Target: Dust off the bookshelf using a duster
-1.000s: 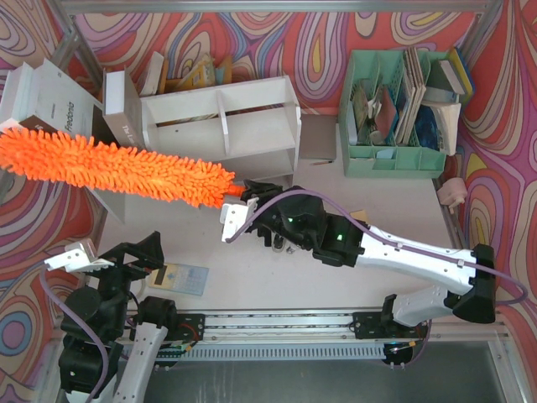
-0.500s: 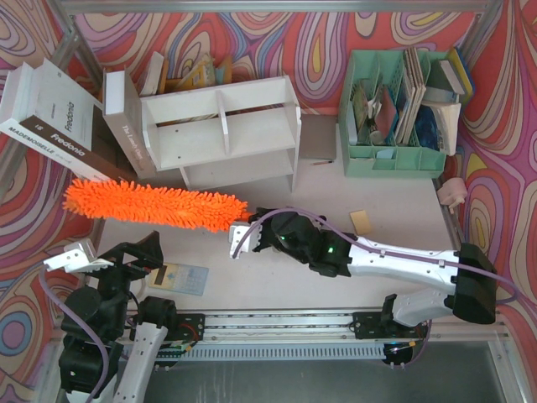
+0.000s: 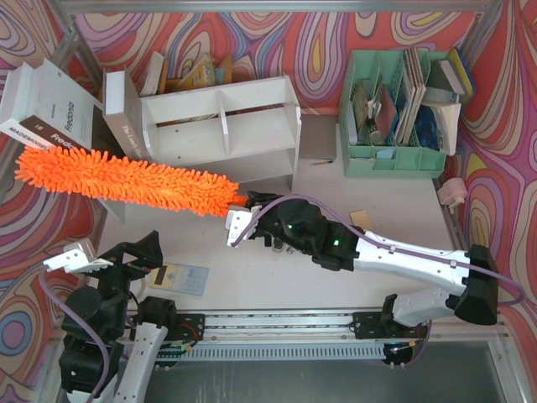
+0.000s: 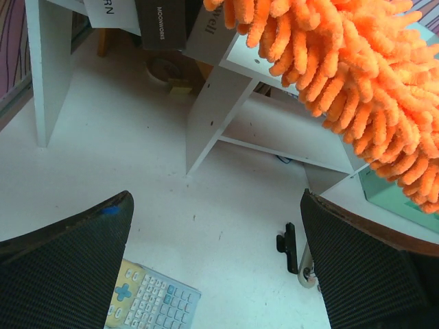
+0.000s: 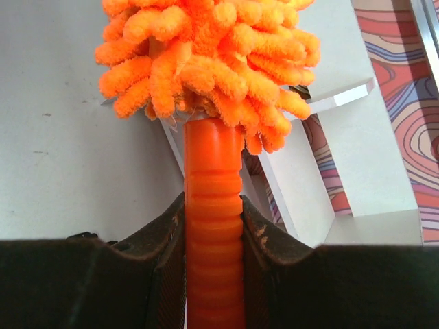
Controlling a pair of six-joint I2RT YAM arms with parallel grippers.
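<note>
Mostly, duster (image 3: 126, 179) handle in sight between right jaws.

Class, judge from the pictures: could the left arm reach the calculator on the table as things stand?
Probably yes. The left gripper hangs open a good way above the calculator, which lies flat on the table. The duster, in the right gripper, is farther back, so nothing seems to block the way.
</note>
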